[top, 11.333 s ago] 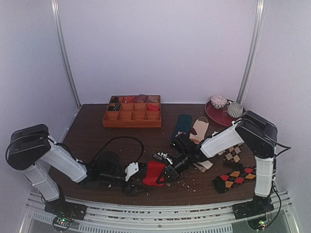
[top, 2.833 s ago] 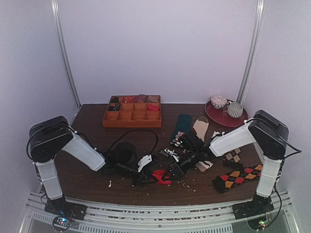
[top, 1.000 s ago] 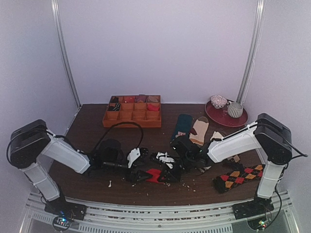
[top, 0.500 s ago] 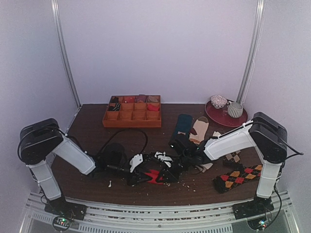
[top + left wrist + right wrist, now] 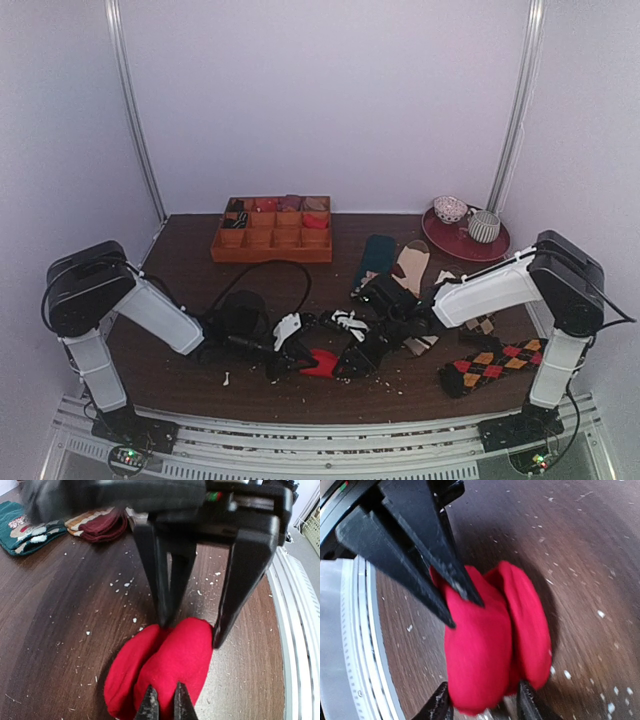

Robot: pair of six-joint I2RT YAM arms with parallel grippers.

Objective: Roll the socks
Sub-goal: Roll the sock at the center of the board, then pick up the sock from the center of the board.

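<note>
Both the left arm (image 5: 150, 312) and the right arm (image 5: 485, 288) are clad in white shells joined by bulky black joint housings. A black cable (image 5: 268, 264) is looped over the left forearm. The left gripper (image 5: 164, 687) and right gripper (image 5: 481, 684) are fitted with slim, tapered black fingers.

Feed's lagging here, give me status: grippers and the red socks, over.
Left gripper shut, pinching the red socks, a folded bundle. Right gripper open, straddling it. White crumbs scattered around, nothing blocking.
</note>
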